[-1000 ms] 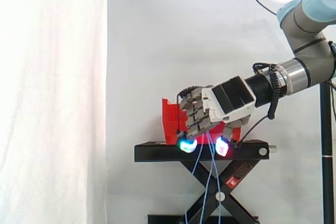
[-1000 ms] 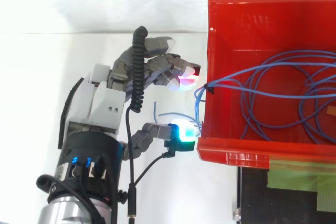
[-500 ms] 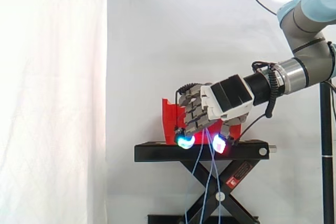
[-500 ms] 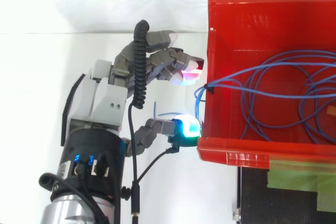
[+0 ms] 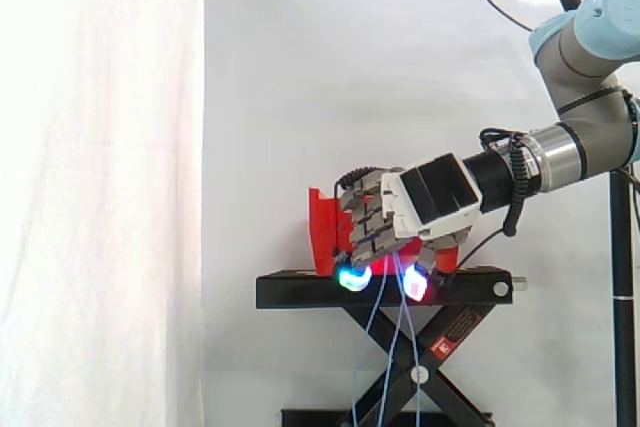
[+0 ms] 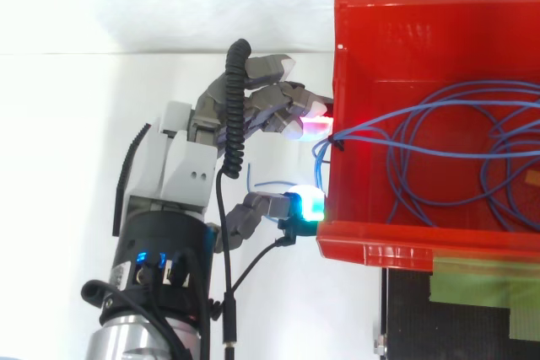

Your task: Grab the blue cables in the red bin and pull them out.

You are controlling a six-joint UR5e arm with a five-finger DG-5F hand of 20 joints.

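Over the last second: robot hand [image 6: 181,170] has advanced a little toward the red plastic bin [image 6: 396,238], which sits on the top surface of the black scissor stand [image 5: 300,290]. In the top view, the magenta-glowing finger pads [image 6: 310,128] are now right up against the bin wall facing the hand, beside the notch in that wall. The cyan thumb pad [image 6: 309,206] has closed up on the bin's near corner.

Thin blue cables [image 6: 439,150]: mostly looped inside the bin. A few strands pass out through the notch and, in the side view, hang down past the stand's front edge between the two glowing pads.

Hand state: a half-curled claw, thumb and fingers apart with the strands in the gap. No pinch visible. In the side view the gap looks slightly narrower than before.

Judgement: approach nearly finished, grasp not yet made, no cable drawn out so far. Closing on the strands comes next.
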